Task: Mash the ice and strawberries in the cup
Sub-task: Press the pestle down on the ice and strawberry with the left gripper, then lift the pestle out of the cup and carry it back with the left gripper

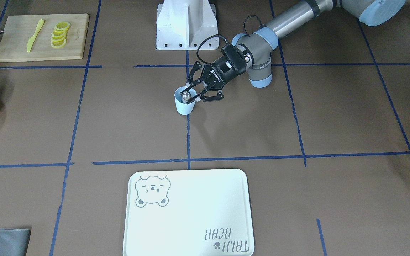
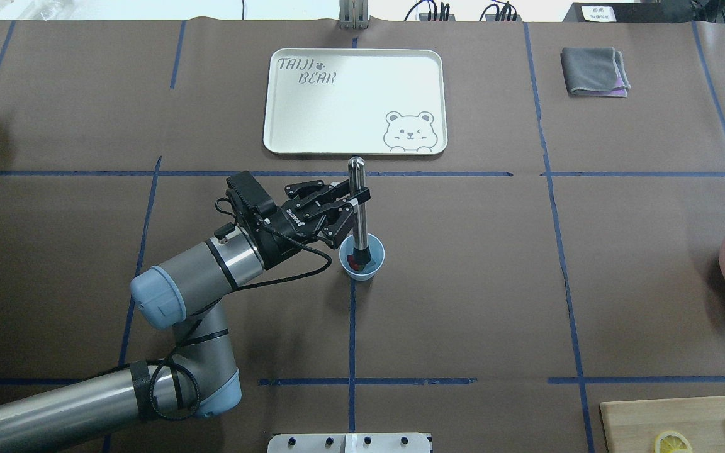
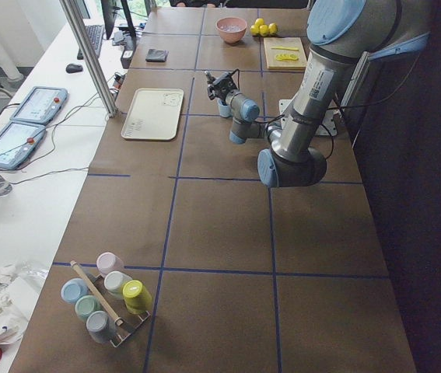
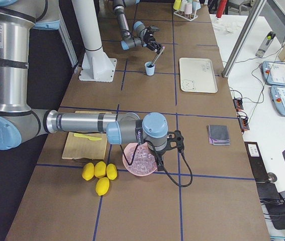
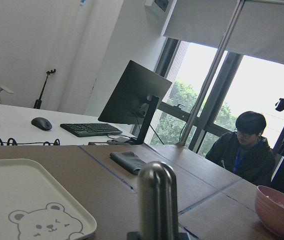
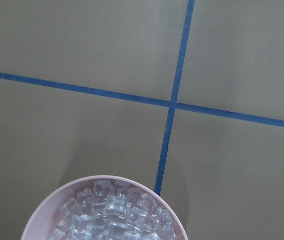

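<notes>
The pale blue cup [image 2: 362, 258] stands near the table's middle, and a red strawberry [image 2: 352, 259] shows inside it. A steel muddler [image 2: 357, 207] stands upright in the cup. My left gripper [image 2: 348, 202] is shut on its shaft from the side, above the rim; the front view shows the same gripper [image 1: 195, 93] and cup [image 1: 184, 104]. I cannot make out ice in the cup. Clear ice cubes [image 6: 112, 216] fill the pink bowl [image 6: 46, 207]. My right gripper [image 4: 168, 145] hangs over that bowl; it is open.
A white bear tray [image 2: 355, 100] lies beyond the cup. A cutting board [image 1: 16, 42] carries lemon slices [image 1: 59, 33] and a yellow knife [image 1: 35, 35]. Also about are whole lemons [image 4: 99, 173], a grey cloth [image 2: 592, 71] and a rack of cups [image 3: 107, 295]. A person sits past the table.
</notes>
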Robot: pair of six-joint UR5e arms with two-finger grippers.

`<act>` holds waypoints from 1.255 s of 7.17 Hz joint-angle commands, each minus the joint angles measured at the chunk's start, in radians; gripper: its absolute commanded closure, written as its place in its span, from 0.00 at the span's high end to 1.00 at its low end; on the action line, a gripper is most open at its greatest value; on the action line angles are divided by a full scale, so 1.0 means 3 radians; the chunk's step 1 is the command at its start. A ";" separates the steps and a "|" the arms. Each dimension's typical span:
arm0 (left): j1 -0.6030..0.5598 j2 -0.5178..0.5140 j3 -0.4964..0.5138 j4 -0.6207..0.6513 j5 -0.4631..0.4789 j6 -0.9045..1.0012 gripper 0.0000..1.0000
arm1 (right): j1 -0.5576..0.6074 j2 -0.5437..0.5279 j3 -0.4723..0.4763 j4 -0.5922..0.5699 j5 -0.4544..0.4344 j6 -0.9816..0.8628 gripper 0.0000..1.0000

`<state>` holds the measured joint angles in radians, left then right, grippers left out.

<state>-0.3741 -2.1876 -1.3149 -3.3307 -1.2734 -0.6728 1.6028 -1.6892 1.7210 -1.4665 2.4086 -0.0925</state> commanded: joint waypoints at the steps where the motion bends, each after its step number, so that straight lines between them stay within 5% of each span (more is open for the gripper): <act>1: -0.0061 0.0005 -0.0421 0.0393 -0.0014 -0.0007 0.00 | 0.0001 -0.0004 0.0011 0.0000 0.0009 0.0002 0.99; 3: -0.0189 0.0031 -0.0922 0.0924 -0.0045 -0.0017 0.00 | 0.0001 0.0001 0.0021 0.0000 0.0015 0.0007 0.99; 5: -0.0530 0.0122 -0.1083 0.1203 -0.0421 -0.0124 0.00 | 0.0001 0.0006 0.0041 0.0005 0.0015 0.0022 0.99; 9: -0.1741 0.0705 -0.1093 0.1768 -0.2136 -0.0784 0.00 | 0.0001 0.0021 0.0057 0.0000 0.0020 0.0037 0.99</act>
<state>-0.7805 -2.0271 -1.6427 -2.8758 -1.7412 -0.8749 1.6030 -1.6842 1.7373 -1.4653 2.4129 -0.0821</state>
